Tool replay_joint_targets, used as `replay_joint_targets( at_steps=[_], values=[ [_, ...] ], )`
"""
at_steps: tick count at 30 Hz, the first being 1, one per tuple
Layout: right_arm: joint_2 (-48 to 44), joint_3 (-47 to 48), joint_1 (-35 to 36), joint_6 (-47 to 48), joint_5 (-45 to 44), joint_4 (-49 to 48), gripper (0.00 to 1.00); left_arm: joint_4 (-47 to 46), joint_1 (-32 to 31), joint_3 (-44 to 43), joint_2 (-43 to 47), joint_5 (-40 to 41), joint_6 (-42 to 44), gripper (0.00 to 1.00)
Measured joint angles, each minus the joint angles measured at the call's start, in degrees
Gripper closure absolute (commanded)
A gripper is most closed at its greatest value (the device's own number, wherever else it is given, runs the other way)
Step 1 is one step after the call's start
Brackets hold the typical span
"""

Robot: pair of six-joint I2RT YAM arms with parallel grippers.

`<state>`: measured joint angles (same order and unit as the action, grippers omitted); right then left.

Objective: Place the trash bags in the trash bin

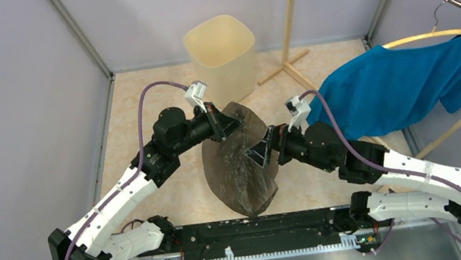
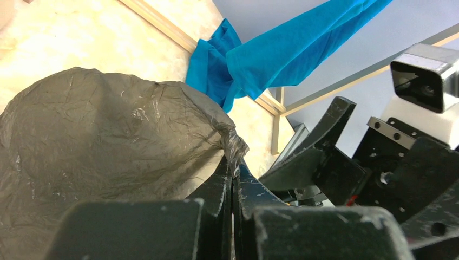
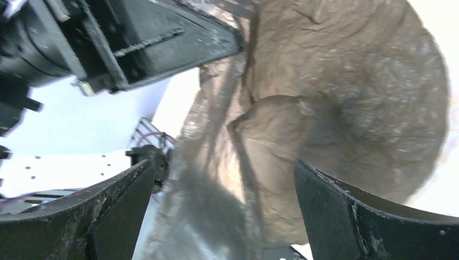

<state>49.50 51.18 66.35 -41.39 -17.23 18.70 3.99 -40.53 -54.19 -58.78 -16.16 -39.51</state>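
Trash bag (image 1: 240, 175), dark grey-brown and wrinkled, is caught by its upper edge in the left gripper (image 2: 231, 173), whose jaws are pressed together on a puckered fold of the thin plastic. The left wrist view shows the film ballooning away from that pinch in a wide, creased dome. Just to the right, the right gripper (image 3: 223, 162) faces the same bag with its jaws spread wide apart, the crumpled plastic filling the gap between and beyond its two black fingers (image 3: 346, 216); whether either finger touches the film cannot be told.

From above, the bag stands billowed at the middle of the table (image 1: 140, 114), between the two bent arms, its near end reaching the black rail (image 1: 260, 232) where the arms are mounted. It is wholly outside the trash bin (image 1: 221, 51), a cream-beige tub standing upright at the far side of the table, just beyond the bag's far end and the left wrist.

To the right, well apart from the bin, a blue garment (image 1: 395, 86) hangs on a hanger (image 1: 425, 36), and a wooden stand (image 1: 288, 30) rises beside the bin.
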Motion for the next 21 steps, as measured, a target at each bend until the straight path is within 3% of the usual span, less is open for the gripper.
replay_joint_targets(
  at_steps=[6,11,16,17,19,20,21],
  values=[
    [6.99,5.09,1.49,-4.90,1.14,-2.47,0.01,0.31,0.00,0.02,0.00,0.81,0.02,1.00],
    [12.46,8.26,5.75,-4.63,-4.26,0.46,0.02,0.26,0.00,0.33,-0.63,0.83,0.00,1.00],
    [15.98,8.24,6.14,-3.26,-9.38,3.82,0.18,0.35,0.00,0.85,-0.74,0.83,0.02,1.00],
    [16.70,8.17,6.14,-2.95,-9.81,4.04,0.25,0.33,0.00,0.85,-0.74,0.83,0.02,1.00],
    [17.51,7.45,6.16,-2.12,-10.40,3.91,0.72,0.37,0.00,0.85,-0.74,0.83,0.17,1.00],
    [17.51,6.88,6.16,-1.20,-10.73,3.76,0.91,0.46,0.00,0.85,-0.74,0.85,0.24,0.96],
    [17.29,6.25,6.19,-0.55,-11.04,3.26,1.00,0.57,0.00,0.85,-0.74,0.85,0.33,0.88]
  ],
)
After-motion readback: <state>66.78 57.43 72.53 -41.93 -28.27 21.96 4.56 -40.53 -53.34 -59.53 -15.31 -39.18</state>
